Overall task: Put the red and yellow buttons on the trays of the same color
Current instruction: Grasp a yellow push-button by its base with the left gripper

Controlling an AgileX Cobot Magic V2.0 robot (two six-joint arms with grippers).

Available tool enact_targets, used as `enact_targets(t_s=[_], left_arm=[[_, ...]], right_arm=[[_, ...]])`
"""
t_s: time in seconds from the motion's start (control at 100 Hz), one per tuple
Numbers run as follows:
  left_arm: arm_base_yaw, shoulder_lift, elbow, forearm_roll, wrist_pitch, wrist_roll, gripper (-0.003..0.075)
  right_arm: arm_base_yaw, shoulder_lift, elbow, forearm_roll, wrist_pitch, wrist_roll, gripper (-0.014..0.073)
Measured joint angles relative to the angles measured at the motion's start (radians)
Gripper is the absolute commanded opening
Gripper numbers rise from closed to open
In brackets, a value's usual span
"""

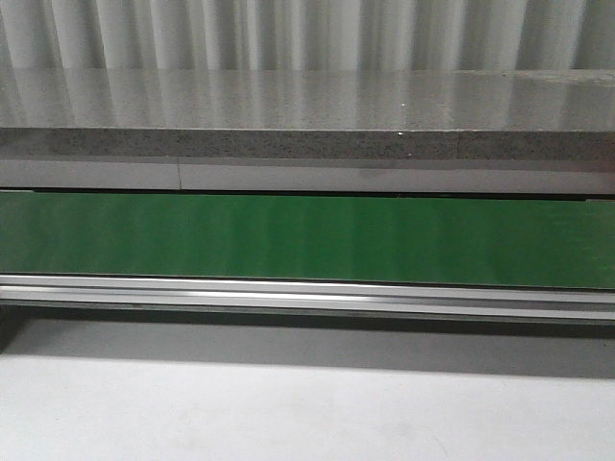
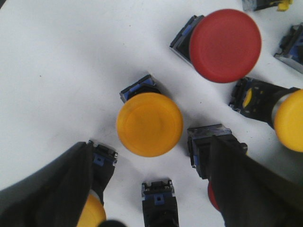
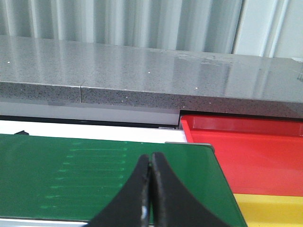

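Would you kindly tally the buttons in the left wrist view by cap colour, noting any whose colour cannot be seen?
Yellow buttons: 3
Red buttons: 2, the second mostly hidden
Buttons with cap colour out of view: 3
Total: 8

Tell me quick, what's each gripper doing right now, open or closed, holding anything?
Left gripper: open, empty, straddling a yellow button.
Right gripper: closed, holding nothing, pointing level toward the green belt.
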Motion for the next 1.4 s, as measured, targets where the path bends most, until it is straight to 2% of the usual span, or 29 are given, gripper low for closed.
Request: enact_targets(t_s=[0.29, 0.38, 0.63, 0.8, 0.99, 1.29, 1.4], left_arm=[[0.009, 0.08, -0.01, 0.0, -0.009, 0.0, 0.0501], [0.009, 0.089, -0.01, 0.0, -0.027, 0.0, 0.0475], [0.009, 0.091, -0.01, -0.005, -0.064, 0.0, 0.0225], [0.009, 0.091, -0.01, 0.0, -0.068, 0.0, 0.0141], [0.009, 0.045, -0.01, 0.018, -0.066, 0.0, 0.0134], [0.009, -0.173, -0.01, 0.029, -0.026, 0.062, 0.0134], [-0.027, -0.228, -0.01, 0.031, -0.005, 0.079, 0.0134]], right_arm=[[0.0, 0.0, 0.0, 0.0, 0.0, 0.0, -0.0066], [0.0, 0.0, 0.0, 0.0, 0.0, 0.0, -0.0066], [0.0, 0.0, 0.0, 0.0, 0.0, 0.0, -0.0066], [0.0, 0.0, 0.0, 0.0, 0.0, 0.0, -0.0066], [0.0, 0.0, 0.0, 0.0, 0.0, 0.0, -0.0066], [0.0, 0.0, 0.0, 0.0, 0.0, 0.0, -0.0066], [0.0, 0.0, 0.0, 0.0, 0.0, 0.0, -0.0066]])
